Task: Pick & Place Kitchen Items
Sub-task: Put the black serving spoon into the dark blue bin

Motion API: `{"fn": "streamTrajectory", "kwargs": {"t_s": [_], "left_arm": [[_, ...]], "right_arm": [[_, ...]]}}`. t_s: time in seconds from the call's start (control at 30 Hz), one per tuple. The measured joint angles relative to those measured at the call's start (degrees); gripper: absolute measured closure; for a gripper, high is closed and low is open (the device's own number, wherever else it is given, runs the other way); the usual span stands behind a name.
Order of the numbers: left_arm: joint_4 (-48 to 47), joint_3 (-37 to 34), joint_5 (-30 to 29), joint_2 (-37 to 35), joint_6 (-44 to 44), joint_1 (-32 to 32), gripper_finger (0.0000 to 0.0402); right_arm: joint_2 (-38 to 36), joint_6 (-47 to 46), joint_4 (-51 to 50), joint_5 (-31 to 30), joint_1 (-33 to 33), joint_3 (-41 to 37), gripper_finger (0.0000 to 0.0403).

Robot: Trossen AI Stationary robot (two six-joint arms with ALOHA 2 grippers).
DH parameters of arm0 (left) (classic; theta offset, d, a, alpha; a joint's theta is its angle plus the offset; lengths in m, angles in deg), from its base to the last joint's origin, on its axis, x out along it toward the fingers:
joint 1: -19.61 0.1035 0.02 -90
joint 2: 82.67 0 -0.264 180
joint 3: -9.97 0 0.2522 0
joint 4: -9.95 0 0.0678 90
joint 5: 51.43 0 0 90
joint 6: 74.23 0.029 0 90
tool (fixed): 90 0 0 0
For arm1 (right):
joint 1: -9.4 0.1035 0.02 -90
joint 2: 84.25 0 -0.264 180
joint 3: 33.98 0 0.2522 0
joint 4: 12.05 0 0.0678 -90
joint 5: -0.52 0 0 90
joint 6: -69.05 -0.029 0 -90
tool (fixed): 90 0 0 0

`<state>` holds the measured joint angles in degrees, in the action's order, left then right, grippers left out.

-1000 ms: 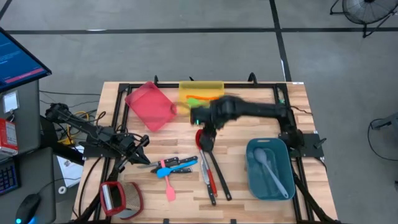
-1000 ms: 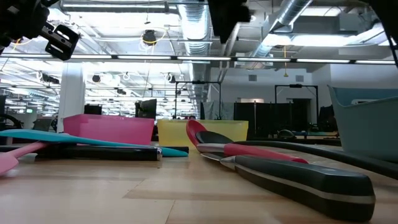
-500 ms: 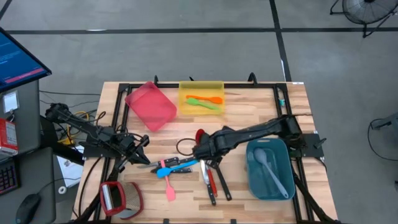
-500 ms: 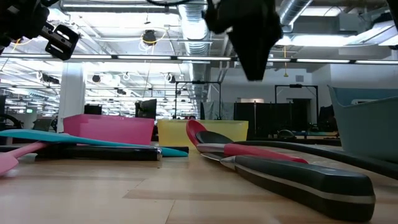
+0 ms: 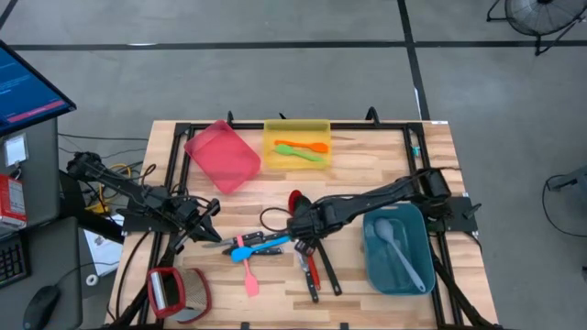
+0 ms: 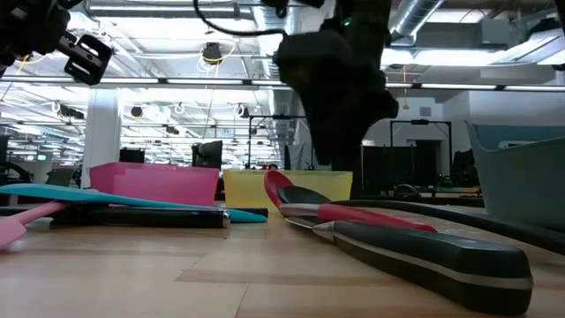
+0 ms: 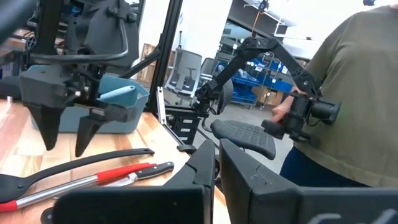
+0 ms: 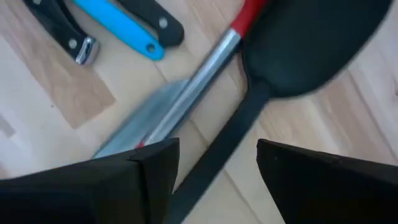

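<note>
My right fingers (image 8: 211,168) are about half open, straddling the black spoon (image 8: 249,106) handle beside the red-handled spoon (image 5: 294,200) mid-worktop (image 5: 367,170), lined up for grabbing. Left fingers (image 5: 209,209) are shut, parked by the worktop's left edge.

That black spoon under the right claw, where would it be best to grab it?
Probably on the thin handle just below the bowl, coming straight down. The black spoon lies flat on the table, and its narrow handle passes between the fingers of the open right claw, while the bowl looks too broad. The steel-shafted red spoon lies close alongside, so keep clear of it.
</note>
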<state>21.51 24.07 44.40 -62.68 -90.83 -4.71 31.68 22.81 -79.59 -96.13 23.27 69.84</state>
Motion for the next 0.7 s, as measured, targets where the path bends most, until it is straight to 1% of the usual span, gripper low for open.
{"fn": "streamTrajectory", "kwargs": {"t_s": [0.13,0.27,0.33,0.43,0.57,0.7], "left_arm": [[0.14,0.00,0.00,0.00,0.00,0.00,0.0394],[0.23,0.00,-0.02,0.00,0.00,0.00,0.0394],[0.35,0.00,0.00,0.00,0.00,0.00,0.0394],[0.58,0.00,0.00,0.00,0.02,0.00,0.0394],[0.73,0.00,0.00,0.00,0.02,0.00,0.0394],[0.97,0.00,-0.01,0.00,0.01,0.00,0.0394]], "right_arm": [[-2.99,-2.42,2.29,-0.87,-0.33,-3.90,0.0184],[-8.05,-7.26,13.85,0.66,-1.26,-12.79,0.0168],[-10.66,-10.06,17.70,0.62,-1.53,-17.33,0.0163],[-13.34,-11.31,18.08,0.85,-1.62,-22.06,0.0159],[-14.39,-11.28,18.33,0.87,-1.62,-24.19,0.0157],[-12.60,-11.01,20.29,0.95,-0.74,-24.17,0.0157]]}}
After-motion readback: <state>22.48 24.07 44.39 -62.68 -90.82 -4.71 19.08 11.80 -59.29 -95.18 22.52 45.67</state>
